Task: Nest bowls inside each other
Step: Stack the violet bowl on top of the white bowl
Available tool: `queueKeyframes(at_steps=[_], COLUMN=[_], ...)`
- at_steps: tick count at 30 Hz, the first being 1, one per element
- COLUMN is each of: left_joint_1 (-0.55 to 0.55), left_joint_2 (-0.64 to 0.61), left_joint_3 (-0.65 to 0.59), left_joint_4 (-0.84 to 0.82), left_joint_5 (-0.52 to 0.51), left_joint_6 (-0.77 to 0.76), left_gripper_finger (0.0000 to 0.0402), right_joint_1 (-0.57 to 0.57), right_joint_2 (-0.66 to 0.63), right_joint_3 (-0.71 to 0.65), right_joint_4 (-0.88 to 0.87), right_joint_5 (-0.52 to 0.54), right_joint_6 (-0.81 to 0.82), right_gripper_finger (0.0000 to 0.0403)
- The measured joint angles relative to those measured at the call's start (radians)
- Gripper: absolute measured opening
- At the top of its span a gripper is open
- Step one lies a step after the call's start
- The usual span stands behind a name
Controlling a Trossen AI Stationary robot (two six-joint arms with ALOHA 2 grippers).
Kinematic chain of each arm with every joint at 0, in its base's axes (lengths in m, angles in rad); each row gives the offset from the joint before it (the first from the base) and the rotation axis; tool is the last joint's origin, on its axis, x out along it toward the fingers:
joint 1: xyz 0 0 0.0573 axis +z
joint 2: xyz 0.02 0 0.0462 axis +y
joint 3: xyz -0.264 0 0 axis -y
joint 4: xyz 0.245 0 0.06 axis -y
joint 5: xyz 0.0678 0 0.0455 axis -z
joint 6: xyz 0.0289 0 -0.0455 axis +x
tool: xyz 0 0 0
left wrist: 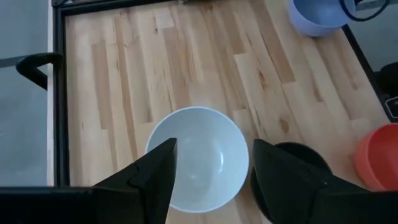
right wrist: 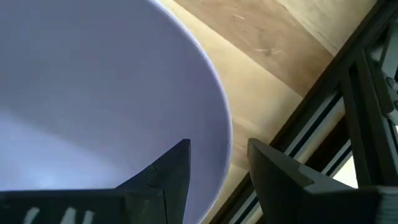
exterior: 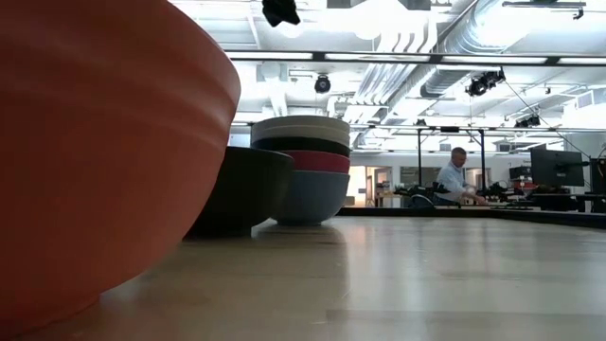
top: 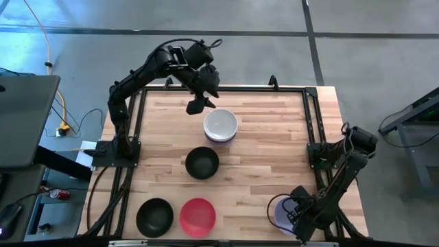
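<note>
The nesting is partly done: a stack of bowls point(top: 220, 125) stands near the far middle of the wooden worktop point(top: 274, 158), white on top with black, magenta and blue rims layered beneath it in the low view, and four bowls lie single. The left gripper point(top: 199, 104) hangs above and just beside this stack with its fingers point(left wrist: 155, 174) apart and empty; from its wrist the white top bowl point(left wrist: 198, 158) sits between and beyond them, the black bowl point(left wrist: 292, 168) just past one finger. The right gripper point(top: 298, 214) is down at the lavender bowl point(top: 282, 210), its fingers point(right wrist: 168, 174) apart and straddling the rim, one inside the bowl and one outside, not yet closed. The step in hand looks like picking up this bowl; next the fingers must pinch the thin wall, lift, and carry it to the stack. Another black bowl point(top: 154, 217) and the red bowl point(top: 197, 216) wait at the near edge. All are smooth, round, thin-walled plastic, likely slippery; the worktop is pale planked wood.
</note>
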Motion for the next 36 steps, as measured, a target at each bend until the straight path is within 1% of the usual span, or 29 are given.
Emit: queueKeyframes(at_steps=[3, 6, 13, 14, 19, 23, 27, 30, 36], left_joint_1=[-0.005, -0.006, -0.005, -0.005, -0.005, -0.002, 0.009, 0.025, 0.063], left_joint_2=[0.0, 0.0, 0.0, 0.0, -0.003, -0.018, -0.07, -0.111, -0.212], left_joint_3=[0.0, 0.0, 0.0, 0.0, 0.0, 0.0, 0.0, 0.0, 0.0], left_joint_4=[0.0, -0.006, -0.051, -0.054, -0.098, -0.117, -0.117, -0.102, -0.077], left_joint_5=[-0.003, -0.002, -0.003, -0.003, -0.008, -0.022, -0.041, -0.082, -0.07], left_joint_6=[0.002, -0.001, 0.012, 0.012, 0.023, 0.021, 0.031, 0.023, 0.007], left_gripper_finger=[0.0197, 0.0197, 0.0197, 0.0197, 0.0197, 0.0197, 0.0197, 0.0197, 0.0197], right_joint_1=[0.0, 0.0, -0.007, -0.009, -0.028, -0.059, -0.097, -0.133, -0.222], right_joint_2=[0.0, 0.0, 0.0, -0.001, -0.002, -0.028, -0.073, -0.101, -0.151], right_joint_3=[0.0, 0.0, 0.0, 0.001, 0.001, 0.001, 0.001, 0.001, 0.0], right_joint_4=[0.01, 0.013, 0.006, 0.004, -0.002, -0.004, -0.013, -0.019, -0.033], right_joint_5=[0.004, 0.005, 0.01, 0.011, 0.008, 0.012, 0.055, 0.076, 0.092], right_joint_6=[0.0, 0.0, 0.0, -0.006, -0.04, -0.067, -0.081, -0.111, -0.231], right_gripper_finger=[0.0134, 0.0107, 0.0017, 0.001, 0.0005, 0.0003, 0.0001, 0.0, 0.0])
